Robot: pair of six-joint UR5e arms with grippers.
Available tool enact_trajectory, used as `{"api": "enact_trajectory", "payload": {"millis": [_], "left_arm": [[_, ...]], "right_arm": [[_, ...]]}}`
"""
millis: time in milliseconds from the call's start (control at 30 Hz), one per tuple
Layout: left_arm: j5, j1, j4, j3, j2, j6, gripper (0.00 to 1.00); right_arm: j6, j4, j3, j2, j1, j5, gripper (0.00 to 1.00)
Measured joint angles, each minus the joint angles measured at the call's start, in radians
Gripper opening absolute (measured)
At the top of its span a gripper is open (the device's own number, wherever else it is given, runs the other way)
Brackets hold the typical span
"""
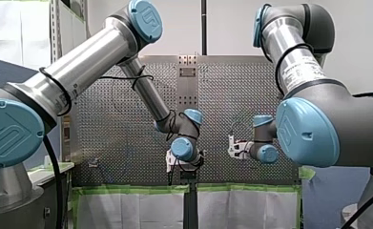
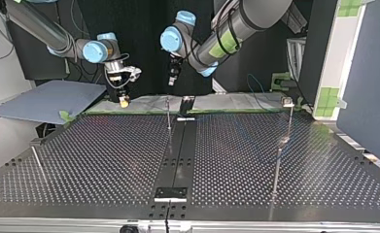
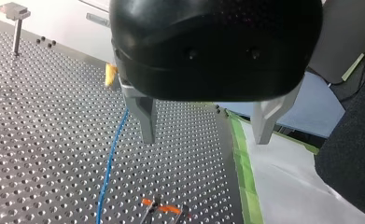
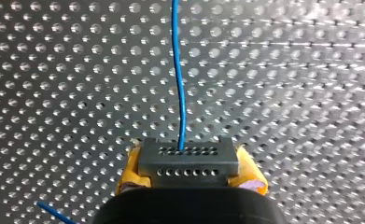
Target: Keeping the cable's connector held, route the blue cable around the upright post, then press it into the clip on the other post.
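In the right wrist view my right gripper (image 4: 189, 173) is shut on a grey connector block (image 4: 187, 158), gripped between its yellow pads (image 4: 129, 172). The blue cable (image 4: 180, 84) runs from the connector straight ahead over the perforated table. My left gripper (image 3: 206, 139) hangs open above the table with nothing between its metal fingers (image 3: 145, 116). The blue cable (image 3: 109, 163) lies just beside one finger. In the top view my right gripper (image 2: 124, 100) is at the back of the table, left of centre, and my left gripper (image 2: 172, 78) hovers above a thin upright post (image 2: 168, 115).
A taller post with a clip head (image 2: 286, 103) stands at the top view's right, and a short post (image 2: 36, 154) at its left. An orange-marked fixture (image 3: 164, 209) sits under the left gripper. Green tape (image 3: 245, 177) and white sheet mark the table's edge.
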Motion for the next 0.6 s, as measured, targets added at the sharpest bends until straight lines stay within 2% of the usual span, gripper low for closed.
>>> {"api": "enact_trajectory", "payload": {"millis": [167,433,600], "left_arm": [[-0.001,0.007,-0.002,-0.001,0.000,-0.013,1.00],[-0.002,0.030,-0.016,-0.017,0.001,-0.044,1.00],[0.004,0.060,-0.005,-0.051,0.008,-0.051,1.00]], "right_arm": [[0.004,-0.040,0.050,-0.030,0.007,0.002,0.00],[-0.012,-0.037,0.092,-0.037,0.033,0.004,0.00],[-0.009,-0.064,0.126,-0.038,0.040,0.011,0.00]]}}
